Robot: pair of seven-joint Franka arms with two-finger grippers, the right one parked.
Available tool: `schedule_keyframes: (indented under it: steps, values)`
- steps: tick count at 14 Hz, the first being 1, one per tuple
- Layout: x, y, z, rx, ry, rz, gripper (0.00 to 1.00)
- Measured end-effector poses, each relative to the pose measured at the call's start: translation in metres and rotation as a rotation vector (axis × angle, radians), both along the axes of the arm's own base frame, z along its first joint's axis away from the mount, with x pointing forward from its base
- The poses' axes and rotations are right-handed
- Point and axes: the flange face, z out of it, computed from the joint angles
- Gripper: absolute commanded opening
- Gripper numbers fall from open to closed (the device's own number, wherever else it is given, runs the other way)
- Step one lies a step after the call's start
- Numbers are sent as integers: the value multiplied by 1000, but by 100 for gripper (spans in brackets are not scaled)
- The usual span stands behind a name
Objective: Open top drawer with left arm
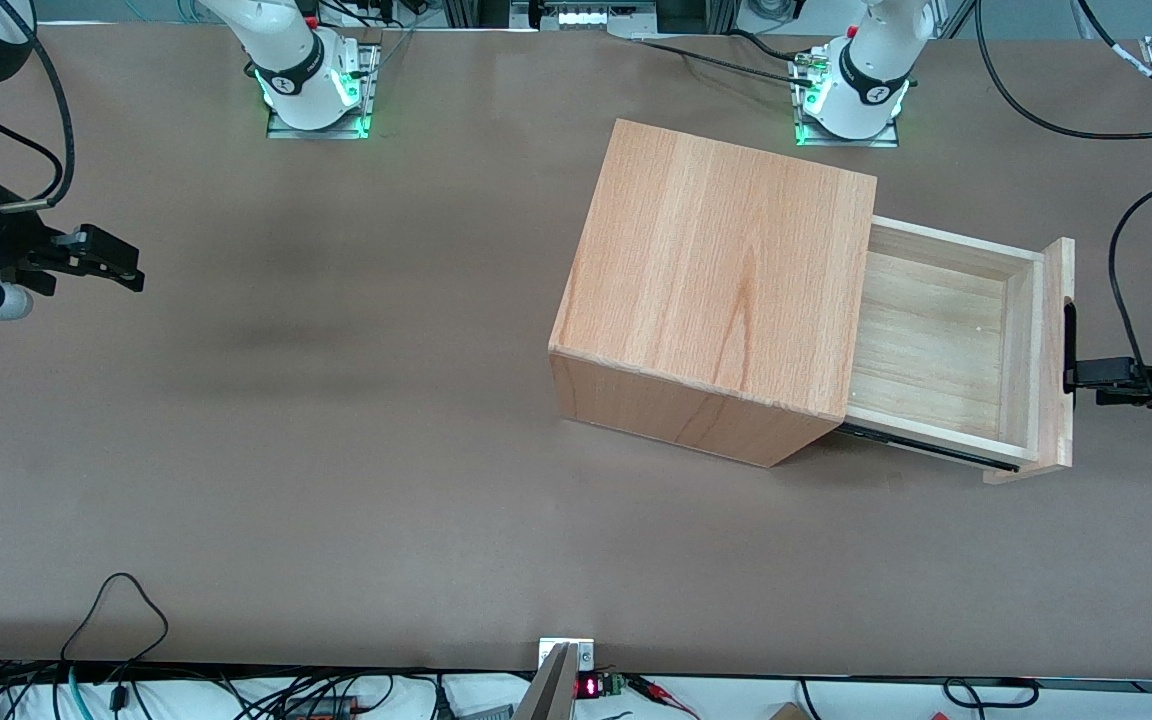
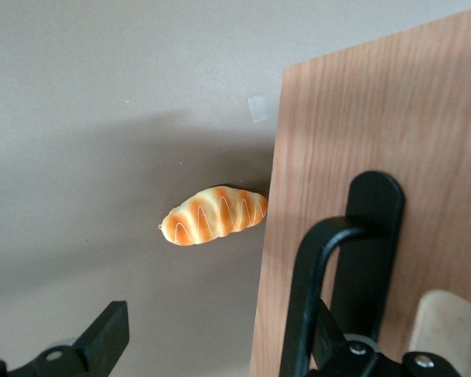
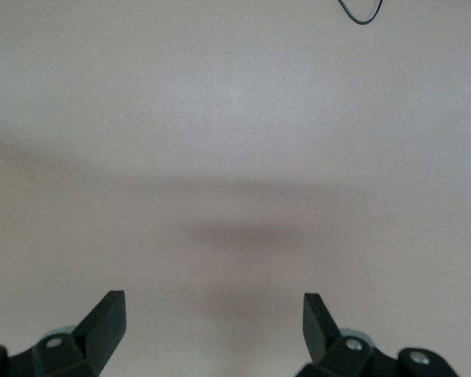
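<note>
Light-wood top drawer [image 1: 946, 345] is standing pulled well out of its casing [image 1: 716, 300], while the left arm's gripper [image 1: 1086, 375], fingers spread apart, is sitting at the black bar handle [image 2: 330, 275]; a bread roll [image 2: 213, 215] is lying beside the front panel [image 2: 377, 141].

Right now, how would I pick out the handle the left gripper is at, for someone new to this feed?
Find the big wooden cube casing on the brown table; the top drawer stands pulled out of it toward the working arm's end. On its flat front panel runs a long black bar handle, where the left gripper sits. It is the only black part on the panel's face.
</note>
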Motion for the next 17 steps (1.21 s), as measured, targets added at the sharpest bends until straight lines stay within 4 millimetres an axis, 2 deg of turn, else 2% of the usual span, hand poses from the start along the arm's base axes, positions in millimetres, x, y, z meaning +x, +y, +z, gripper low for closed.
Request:
schedule_keyframes:
  steps: [6, 9, 13, 15, 17]
  values:
    - [-3, 3, 15, -7, 17, -9, 100]
    - [-4, 2, 30, -6, 11, -17, 100]
    - [-7, -5, 67, 61, -15, -40, 100]
    - [-12, -23, 92, 86, 2, -34, 100]
    - [-15, -50, 123, 128, 34, -20, 100]
